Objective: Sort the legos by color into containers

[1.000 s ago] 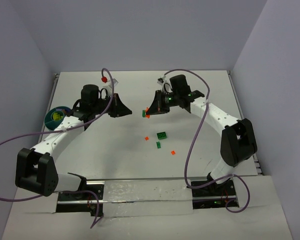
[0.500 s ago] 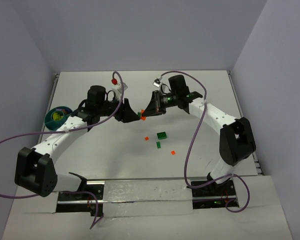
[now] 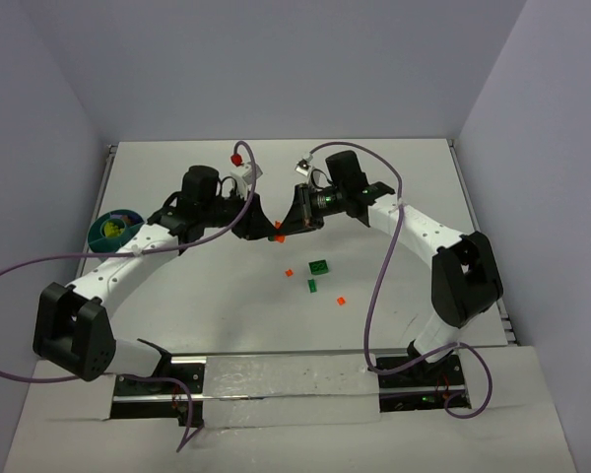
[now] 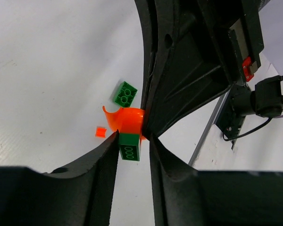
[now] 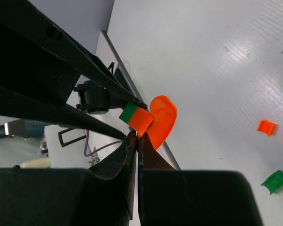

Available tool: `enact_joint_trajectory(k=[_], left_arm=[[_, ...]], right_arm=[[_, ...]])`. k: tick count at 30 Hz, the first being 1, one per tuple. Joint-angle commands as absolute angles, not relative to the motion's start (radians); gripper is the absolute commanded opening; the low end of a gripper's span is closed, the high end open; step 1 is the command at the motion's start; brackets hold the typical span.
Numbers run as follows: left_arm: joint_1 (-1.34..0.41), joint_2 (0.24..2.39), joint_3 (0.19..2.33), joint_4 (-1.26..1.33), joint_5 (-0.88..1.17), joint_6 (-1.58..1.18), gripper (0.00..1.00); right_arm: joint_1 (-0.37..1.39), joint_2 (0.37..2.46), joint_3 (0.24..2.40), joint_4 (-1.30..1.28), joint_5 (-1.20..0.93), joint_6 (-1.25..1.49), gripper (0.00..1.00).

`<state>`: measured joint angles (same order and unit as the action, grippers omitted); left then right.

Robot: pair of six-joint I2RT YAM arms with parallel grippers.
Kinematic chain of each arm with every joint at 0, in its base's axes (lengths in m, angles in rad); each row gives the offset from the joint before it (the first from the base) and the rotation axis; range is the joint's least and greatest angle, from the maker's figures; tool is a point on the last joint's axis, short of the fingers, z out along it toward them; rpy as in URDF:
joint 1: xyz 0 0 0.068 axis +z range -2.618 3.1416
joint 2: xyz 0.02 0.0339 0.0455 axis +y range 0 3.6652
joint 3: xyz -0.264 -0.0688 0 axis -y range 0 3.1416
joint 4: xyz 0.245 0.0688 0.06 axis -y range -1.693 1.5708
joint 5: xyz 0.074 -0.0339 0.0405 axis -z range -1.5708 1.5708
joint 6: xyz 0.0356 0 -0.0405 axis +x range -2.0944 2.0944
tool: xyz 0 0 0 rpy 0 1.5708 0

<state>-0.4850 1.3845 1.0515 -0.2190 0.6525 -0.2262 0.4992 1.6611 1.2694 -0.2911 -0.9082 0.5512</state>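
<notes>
Left tool (image 4: 133, 141) has swung in from the left to centre frame and now sits tip to tip with right tool (image 5: 137, 135). Right tool is clamped on the orange round piece (image 5: 161, 118), off the bench (image 3: 227, 305). The green brick (image 4: 129, 151) stuck to that piece sits between the left jaws. There's a thin gap on one side, so I can't tell if it's biting. Looks like a pull-apart before sorting. Bowl (image 3: 113, 229) is far left, beside the left arm. Loose green block (image 3: 319, 266) and orange bits (image 3: 288, 272) sit lower centre, not in the way.
</notes>
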Motion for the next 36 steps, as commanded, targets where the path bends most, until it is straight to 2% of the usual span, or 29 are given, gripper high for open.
enact_joint_trajectory(k=[1,5,8,14,18,21,26,31,36], left_arm=[[-0.491,1.385,1.078,-0.247,0.629,-0.187,0.34],[-0.483,1.367,1.061,-0.226,0.674,-0.203,0.23],[-0.477,1.370,1.057,-0.224,0.696,-0.209,0.21],[-0.483,1.393,1.071,-0.235,0.677,-0.224,0.39],[-0.503,1.420,1.088,-0.247,0.643,-0.230,0.36],[-0.506,1.422,1.088,-0.241,0.637,-0.233,0.29],[-0.506,1.420,1.085,-0.252,0.646,-0.216,0.00],[-0.505,1.401,1.076,-0.286,0.611,-0.198,0.00],[-0.498,1.358,1.022,-0.263,0.589,-0.216,0.00]], right_arm=[[0.511,1.631,1.287,-0.276,-0.936,0.530,0.00],[0.512,1.630,1.283,-0.278,-0.942,0.517,0.00],[0.511,1.628,1.279,-0.267,-0.957,0.519,0.00],[0.520,1.615,1.293,-0.264,-0.953,0.518,0.00],[0.538,1.611,1.311,-0.275,-0.945,0.510,0.00],[0.540,1.608,1.315,-0.277,-0.946,0.506,0.00],[0.540,1.609,1.313,-0.281,-0.944,0.495,0.00],[0.534,1.599,1.334,-0.359,-0.789,0.432,0.00],[0.469,1.594,1.294,-0.313,-0.772,0.499,0.00]])
